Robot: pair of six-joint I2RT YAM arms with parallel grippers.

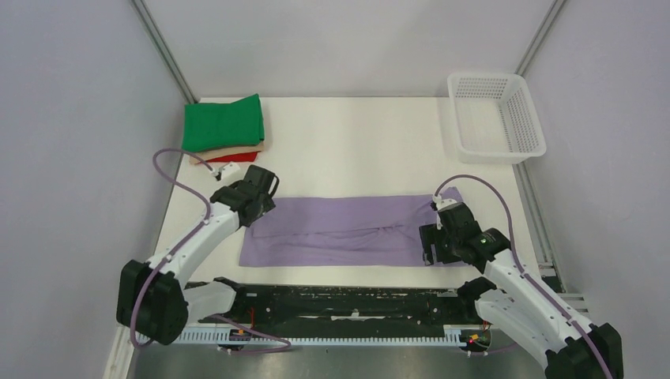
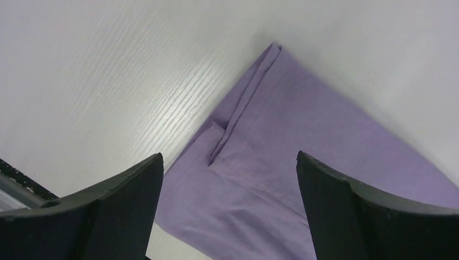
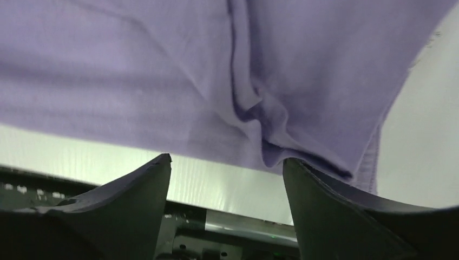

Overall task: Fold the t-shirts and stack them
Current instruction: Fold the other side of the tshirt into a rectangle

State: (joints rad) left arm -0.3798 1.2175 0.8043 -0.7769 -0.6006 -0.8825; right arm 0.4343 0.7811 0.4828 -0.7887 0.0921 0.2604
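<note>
A lavender t-shirt (image 1: 348, 229) lies folded into a long flat band across the middle of the table. My left gripper (image 1: 267, 186) hovers at its far left corner, open, with the purple cloth (image 2: 303, 141) and the white table top showing below and between the fingers. At the band's right end my right gripper (image 1: 429, 245) is open too; the rumpled purple cloth (image 3: 216, 70) lies ahead of its fingers and nothing sits between them. At the back left is a stack of folded t-shirts: green (image 1: 223, 122) on top, beige (image 1: 237, 150) under it, red (image 1: 235, 158) at the bottom.
A white plastic mesh basket (image 1: 495, 117) stands at the back right corner. A black rail (image 1: 340, 296) runs along the table's near edge between the arm bases. Grey walls close in on both sides.
</note>
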